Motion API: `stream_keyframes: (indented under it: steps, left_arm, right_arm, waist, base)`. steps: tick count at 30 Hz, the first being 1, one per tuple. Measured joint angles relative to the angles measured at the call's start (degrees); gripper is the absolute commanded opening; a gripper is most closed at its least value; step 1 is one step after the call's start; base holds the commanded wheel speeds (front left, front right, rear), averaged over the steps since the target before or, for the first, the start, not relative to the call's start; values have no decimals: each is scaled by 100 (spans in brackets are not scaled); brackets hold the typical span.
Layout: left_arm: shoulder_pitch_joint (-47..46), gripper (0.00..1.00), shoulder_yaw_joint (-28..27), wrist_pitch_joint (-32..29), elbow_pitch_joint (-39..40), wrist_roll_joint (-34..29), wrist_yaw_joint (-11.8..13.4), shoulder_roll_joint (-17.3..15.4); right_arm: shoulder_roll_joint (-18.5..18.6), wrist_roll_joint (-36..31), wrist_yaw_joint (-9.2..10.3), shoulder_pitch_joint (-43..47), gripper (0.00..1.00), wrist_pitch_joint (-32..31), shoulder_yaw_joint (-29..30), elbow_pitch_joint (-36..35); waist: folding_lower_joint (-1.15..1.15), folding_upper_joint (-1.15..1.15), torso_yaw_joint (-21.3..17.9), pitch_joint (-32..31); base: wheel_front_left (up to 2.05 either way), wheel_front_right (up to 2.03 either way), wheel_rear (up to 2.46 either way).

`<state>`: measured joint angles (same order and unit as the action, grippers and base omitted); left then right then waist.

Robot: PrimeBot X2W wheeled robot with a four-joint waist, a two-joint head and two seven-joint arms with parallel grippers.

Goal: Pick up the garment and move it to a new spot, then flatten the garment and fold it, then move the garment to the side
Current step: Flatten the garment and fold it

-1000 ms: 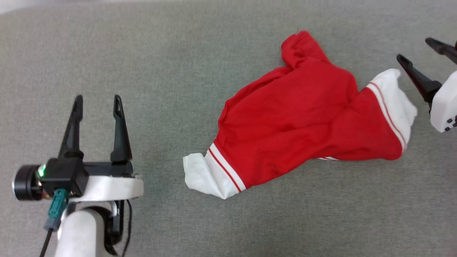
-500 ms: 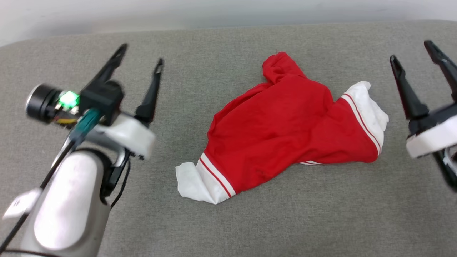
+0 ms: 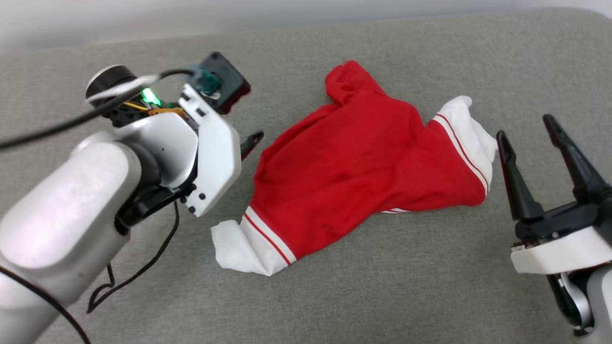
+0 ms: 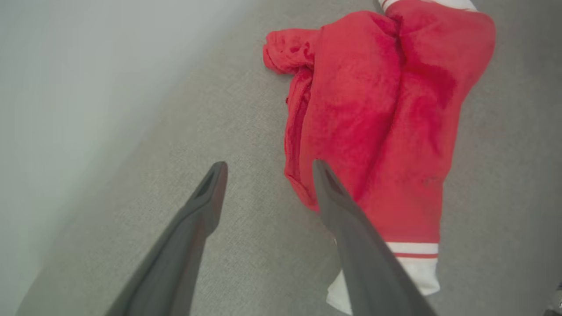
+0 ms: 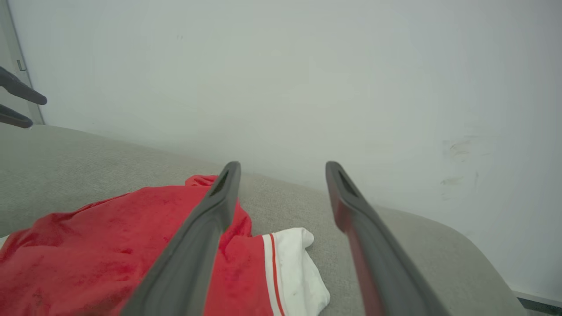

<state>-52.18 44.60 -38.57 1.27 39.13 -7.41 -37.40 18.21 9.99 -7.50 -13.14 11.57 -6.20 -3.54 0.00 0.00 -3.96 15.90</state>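
While both hands stand released, the garment (image 3: pixel 363 172) lies crumpled on the grey fabric surface (image 3: pixel 334 296), with no cloth between the fingers of either hand.

1. Garment. The red body is bunched and creased. One white sleeve (image 3: pixel 239 248) with red-white striped trim points toward the lower left of the head view. The other white sleeve (image 3: pixel 466 129) lies at the garment's right end. A gathered red fold (image 3: pixel 346 81) projects toward the pale wall (image 5: pixel 307 66) behind the surface.

2. Left hand (image 4: pixel 268 163). The two fingers are spread apart. In the left wrist view, they point down at the surface beside the garment's left edge, and one finger (image 4: pixel 351 228) crosses in front of the red cloth. In the head view, a single fingertip (image 3: pixel 253 140) shows past the white wrist housing (image 3: pixel 215 157), just beside that edge. Whether it touches the cloth cannot be told. A green indicator (image 3: pixel 150 95) is lit on the wrist, and a black cable (image 3: pixel 138 272) hangs below the arm.

3. Right hand (image 3: pixel 524 125). The two fingers are spread apart and point up the head view. The nearer fingertip (image 3: pixel 500 136) stands just beside the right sleeve. In the right wrist view, the fingers frame that sleeve and the far edge of the surface.
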Motion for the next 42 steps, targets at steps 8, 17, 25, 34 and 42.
stream_keyframes:
  steps: [8, 17, 25, 34, 42]
  left_arm:
    - [-942, 100, 1287, -1107, -163, 1045, 1, -335]
    - [-1333, 100, 2460, -1321, -843, 1474, 1, -345]
    - [-1375, 0, 2760, -1485, -910, 1464, 1, -487]
    - [-2118, 0, 2832, -678, -864, 1294, -1, -846]
    - [-2753, 0, 2853, -265, -1355, 578, -1, -1084]
  right_arm:
    - [-214, -18, -1, 65, 100, 130, -38, -22]
    - [-470, -174, 0, -20, 100, 259, -260, 126]
    - [-566, -244, 0, -143, 100, 321, -347, 297]
    - [-611, -243, -1, -145, 100, 346, -272, 271]
    - [-728, -230, 0, -227, 100, 348, -269, 141]
  waist:
    - [0, 0, -270, 319]
    - [0, 0, -597, 752]
    - [0, 0, -765, 962]
    - [0, 0, -705, 832]
    - [0, 0, -958, 1105]
  base:
    - [0, 0, 0]
    - [0, 0, 0]
    - [0, 0, 0]
    - [0, 0, 0]
    - [0, 0, 0]
